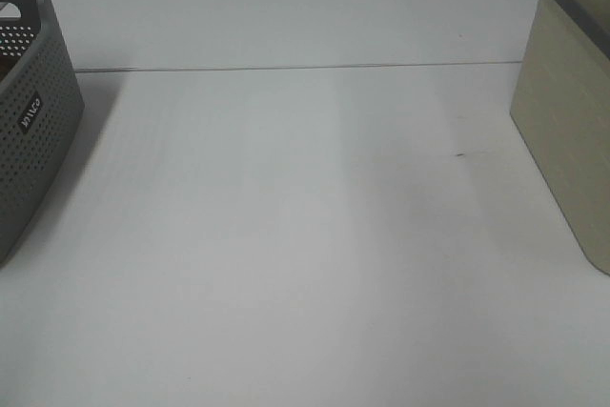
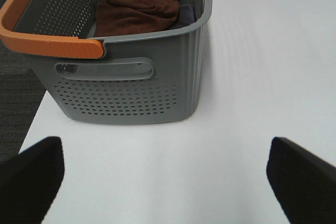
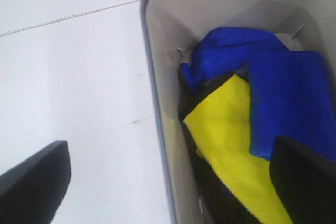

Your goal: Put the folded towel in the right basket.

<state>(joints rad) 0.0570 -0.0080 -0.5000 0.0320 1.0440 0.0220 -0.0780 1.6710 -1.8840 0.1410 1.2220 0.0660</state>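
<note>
Brown towel lies in the grey basket at nine o'clock; beige basket at three o'clock.
Both stand released, fingers wide apart, holding nothing: left gripper, right gripper.

A plain white table fills nearly the whole exterior high view. A thin dark seam crosses it from side to side in the upper part of the frame, splitting a far panel from the larger near one. A tiny dark mark sits right of centre. The light is soft and even, with a faint grey shadow at the left. In the left wrist view, a dark grey carpeted floor shows past the table's edge.
</note>
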